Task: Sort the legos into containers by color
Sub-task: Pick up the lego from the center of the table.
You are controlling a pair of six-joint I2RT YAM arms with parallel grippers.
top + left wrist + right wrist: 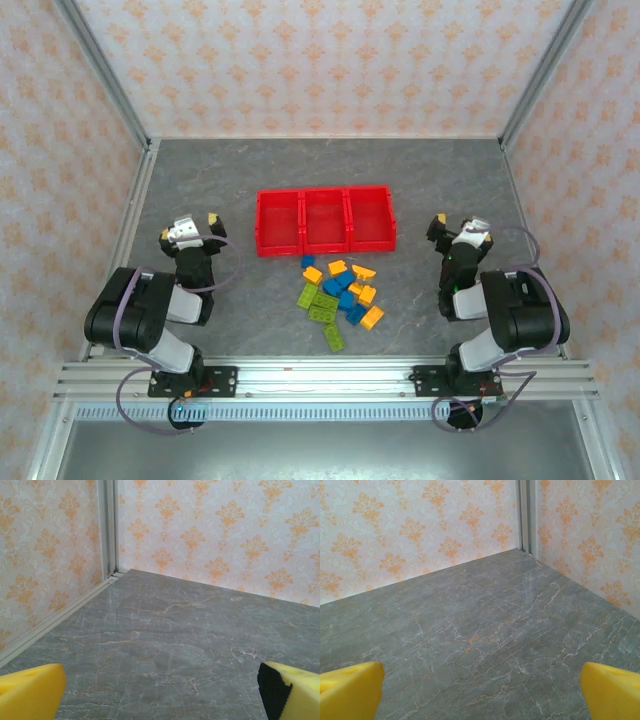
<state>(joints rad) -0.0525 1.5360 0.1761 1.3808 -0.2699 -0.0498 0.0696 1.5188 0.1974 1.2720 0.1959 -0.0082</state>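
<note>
Three containers [302,222] sit just beyond legos [345,299] on grey table [200,180].

Three red bins [323,222] are standing joined in one row. About fifteen small bricks [338,292] are lying loose in one cluster: roughly four green bricks [323,303], five blue bricks [346,300] and six orange-yellow bricks [372,318]; overlaps are making the exact counts hard to tell.

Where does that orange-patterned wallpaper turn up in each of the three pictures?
Top external: wallpaper across the top and down both sides.
Left wrist: wallpaper along the top and down the left.
Right wrist: wallpaper along the top and down the right.
Shared landmark: the grey marbled table below it.
</note>
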